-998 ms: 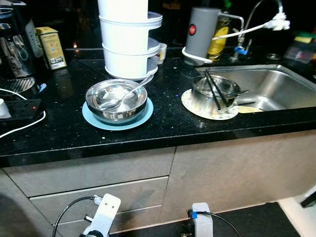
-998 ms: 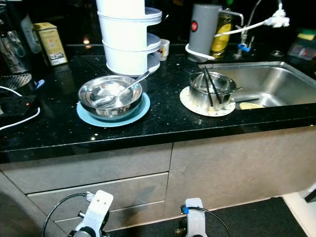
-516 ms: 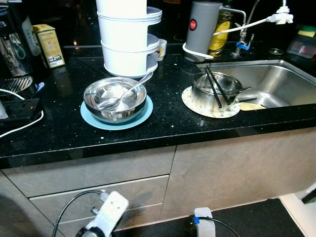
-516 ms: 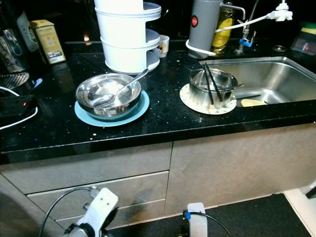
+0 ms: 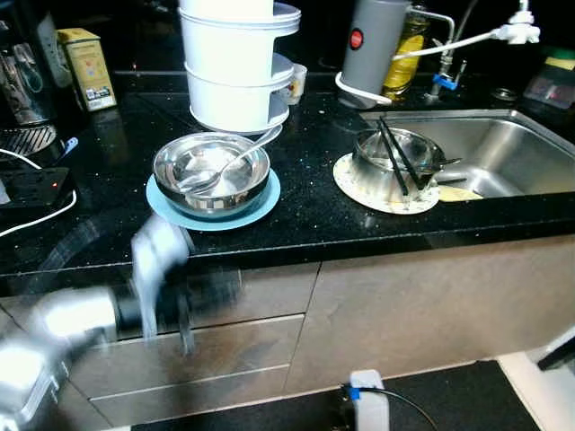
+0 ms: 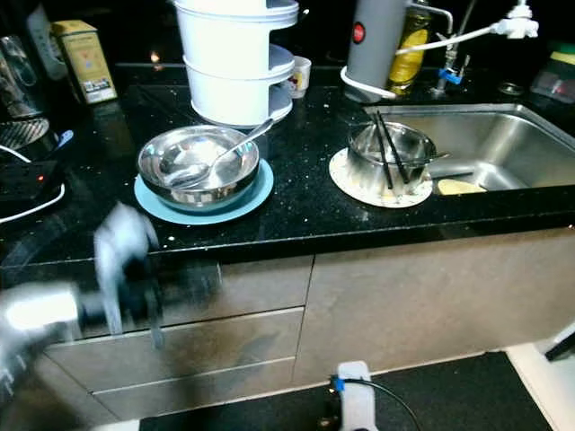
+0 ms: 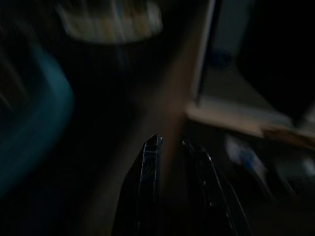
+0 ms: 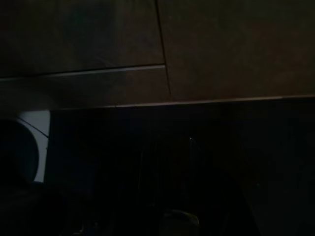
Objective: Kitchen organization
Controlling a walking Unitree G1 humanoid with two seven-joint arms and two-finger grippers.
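Bowl [image 5: 211, 171] with spoon [image 5: 229, 163] sits on blue plate [image 5: 213, 199], countertop left of sink [image 5: 503, 153] | left gripper [image 5: 166, 296] blurred below that plate, near drawers | left wrist view: fingers [image 7: 150, 187] nearly together, empty | right wrist view: dark, grip unreadable.

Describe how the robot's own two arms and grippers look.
The left arm is a motion-blurred silver limb; its gripper has two long black fingers. The right arm shows a white wrist housing with a blue clip and black cable.
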